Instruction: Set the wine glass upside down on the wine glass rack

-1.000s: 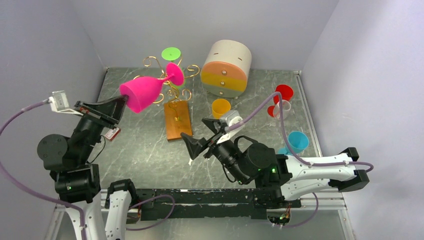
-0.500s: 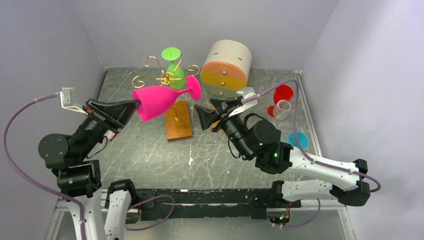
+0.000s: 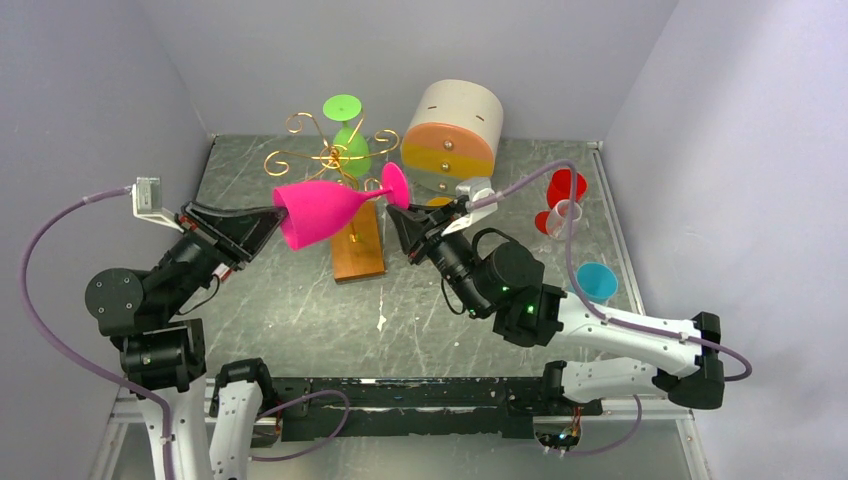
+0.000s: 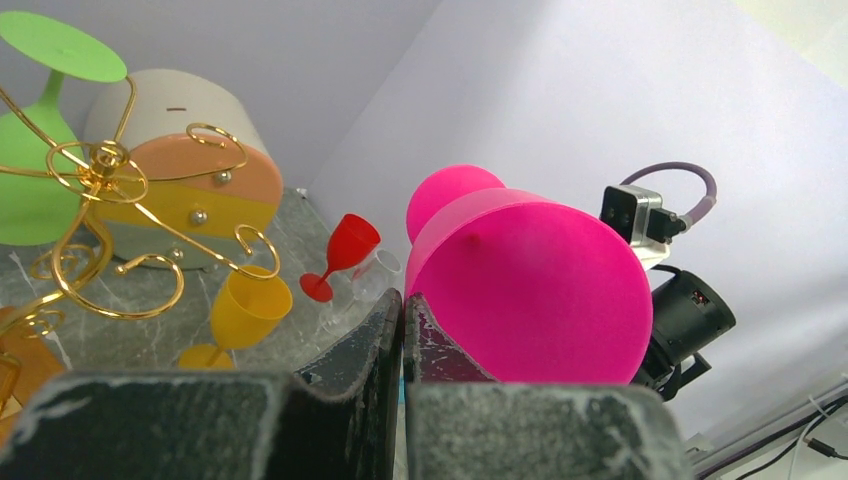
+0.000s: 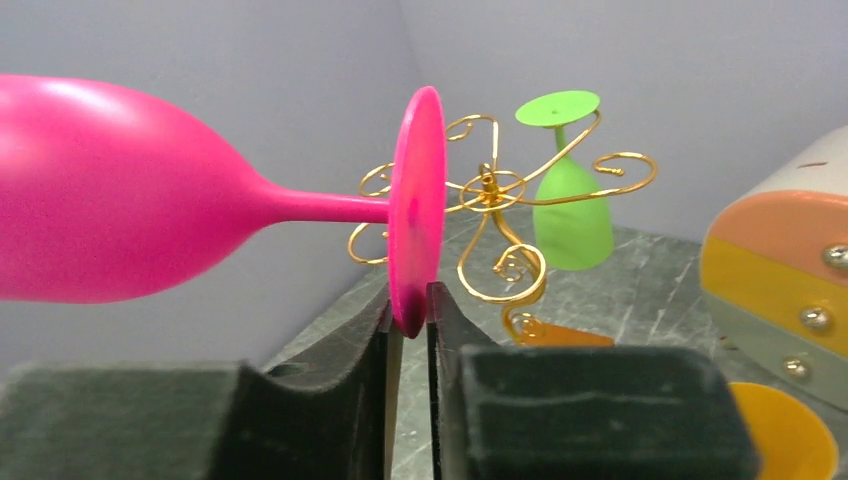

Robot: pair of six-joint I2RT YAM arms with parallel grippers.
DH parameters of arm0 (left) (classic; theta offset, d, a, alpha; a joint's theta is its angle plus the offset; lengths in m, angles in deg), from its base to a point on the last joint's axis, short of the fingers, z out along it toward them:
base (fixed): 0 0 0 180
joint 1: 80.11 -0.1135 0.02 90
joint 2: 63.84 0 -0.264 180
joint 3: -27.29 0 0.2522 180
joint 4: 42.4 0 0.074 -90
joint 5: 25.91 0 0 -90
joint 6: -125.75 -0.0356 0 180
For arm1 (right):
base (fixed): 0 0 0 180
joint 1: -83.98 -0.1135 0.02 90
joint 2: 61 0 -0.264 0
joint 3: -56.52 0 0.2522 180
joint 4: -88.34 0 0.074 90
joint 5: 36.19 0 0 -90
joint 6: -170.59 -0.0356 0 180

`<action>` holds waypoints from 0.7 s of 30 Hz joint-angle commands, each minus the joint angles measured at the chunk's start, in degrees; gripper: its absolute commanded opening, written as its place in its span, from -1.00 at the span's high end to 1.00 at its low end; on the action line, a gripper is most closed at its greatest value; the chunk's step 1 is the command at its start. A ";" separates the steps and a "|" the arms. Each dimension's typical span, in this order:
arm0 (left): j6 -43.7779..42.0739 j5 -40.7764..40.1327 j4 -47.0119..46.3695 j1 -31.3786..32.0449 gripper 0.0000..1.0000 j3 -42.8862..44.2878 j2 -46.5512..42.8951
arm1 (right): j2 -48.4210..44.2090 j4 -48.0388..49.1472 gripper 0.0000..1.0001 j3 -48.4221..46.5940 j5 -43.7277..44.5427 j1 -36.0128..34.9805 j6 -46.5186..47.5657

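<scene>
The fingers of the left gripper (image 4: 402, 305) are pinched together on the rim of the pink wine glass (image 3: 325, 210), one finger inside the bowl and one outside. They hold it in the air on its side, with the open mouth pointing back toward the left arm and the stem running out to the right. The fingers of the right gripper (image 5: 408, 300) are closed on the lower edge of the glass's round foot, which stands on edge between them, so both arms grip the same glass from opposite ends. Seen from the top camera, the glass hangs over the near part of the wine glass rack (image 3: 335, 160), crossing above the far end of the rack's brown wooden base (image 3: 358, 250), with its foot just in front of the gold scroll arms and apart from them. A green wine glass (image 3: 348, 140) is at the far side of the rack, foot up and bowl down, its stem among the curled wires. To the right of the rack stands a round cream drawer box (image 3: 455, 130) with orange and yellow drawer fronts. A yellow glass (image 4: 245, 305) stands in front of the box. A red glass (image 3: 566, 188), a clear glass (image 3: 568, 215) and a blue cup (image 3: 596, 282) sit near the right edge of the grey marbled table (image 3: 300, 300).
</scene>
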 commanded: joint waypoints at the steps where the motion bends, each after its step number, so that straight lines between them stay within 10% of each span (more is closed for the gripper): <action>1: 1.07 1.98 -2.77 0.61 0.86 -1.28 -0.53 | -0.36 4.90 0.78 0.85 -0.26 0.35 2.49; 5: -1.59 0.80 0.47 0.70 0.76 -0.74 -0.47 | -1.40 7.69 1.00 2.64 0.48 0.42 5.09; 15: -7.15 -5.39 10.27 0.70 -0.54 1.66 -0.92 | -3.82 4.29 1.00 3.30 4.99 0.53 16.54; 21: -11.96 -7.50 16.51 0.70 -0.89 4.95 0.79 | -8.49 4.82 1.00 4.68 5.25 0.50 28.74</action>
